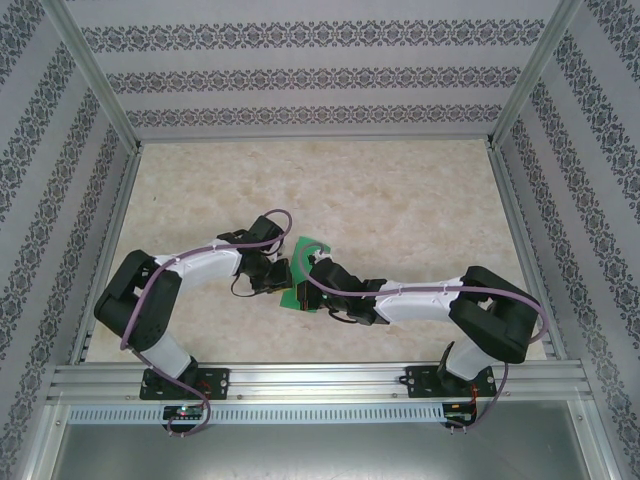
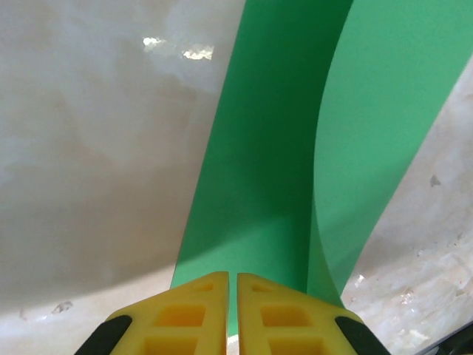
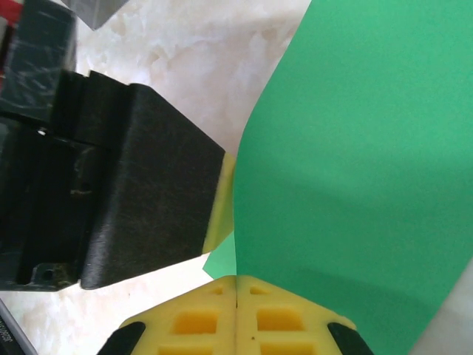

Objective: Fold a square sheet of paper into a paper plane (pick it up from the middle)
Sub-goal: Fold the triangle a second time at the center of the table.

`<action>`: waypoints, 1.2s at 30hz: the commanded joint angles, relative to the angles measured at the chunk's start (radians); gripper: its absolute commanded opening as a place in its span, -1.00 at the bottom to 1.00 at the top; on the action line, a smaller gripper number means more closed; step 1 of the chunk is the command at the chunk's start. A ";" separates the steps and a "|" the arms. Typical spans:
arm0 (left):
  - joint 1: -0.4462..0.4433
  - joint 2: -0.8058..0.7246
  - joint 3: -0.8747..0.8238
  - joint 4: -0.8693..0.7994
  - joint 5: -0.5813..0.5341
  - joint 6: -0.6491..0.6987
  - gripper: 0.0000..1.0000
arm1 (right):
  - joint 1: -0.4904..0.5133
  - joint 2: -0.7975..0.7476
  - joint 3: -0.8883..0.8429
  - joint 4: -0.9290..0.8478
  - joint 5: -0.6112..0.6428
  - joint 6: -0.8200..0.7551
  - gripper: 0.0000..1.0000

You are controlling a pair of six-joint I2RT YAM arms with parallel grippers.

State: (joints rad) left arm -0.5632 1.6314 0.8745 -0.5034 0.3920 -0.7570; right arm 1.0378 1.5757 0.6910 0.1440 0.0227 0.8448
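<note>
The square sheet of paper (image 1: 311, 249) is bright green and lies bent between both arms at the middle of the table, lifted at one side. My left gripper (image 1: 288, 282) is nearly shut just over it. In the left wrist view the sheet (image 2: 273, 148) shows through the thin slit between the yellow fingers (image 2: 199, 303) of that gripper (image 2: 232, 276) and curls over into a second layer on the right. My right gripper (image 1: 307, 273) is shut on the sheet (image 3: 355, 148), which comes out from its closed tips (image 3: 236, 278). The left gripper's black housing (image 3: 140, 185) stands close by.
The marble-patterned table (image 1: 400, 200) is walled by patterned panels and aluminium posts (image 1: 95, 75). A metal rail (image 1: 320, 380) carries both arm bases along the near edge. The two wrists are nearly touching over the paper.
</note>
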 commanded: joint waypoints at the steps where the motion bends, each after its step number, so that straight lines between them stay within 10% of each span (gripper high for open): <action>1: 0.008 0.007 -0.014 0.065 0.030 -0.021 -0.76 | -0.005 0.017 0.011 0.027 -0.018 0.010 -0.94; 36: 0.007 0.065 -0.033 0.040 -0.059 0.004 -0.78 | -0.189 0.027 0.125 -0.244 -0.205 -0.250 -0.85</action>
State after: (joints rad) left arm -0.5632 1.6726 0.8448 -0.4381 0.4091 -0.7681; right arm 0.8597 1.5829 0.7692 -0.0353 -0.1242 0.6773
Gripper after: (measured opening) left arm 0.108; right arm 0.072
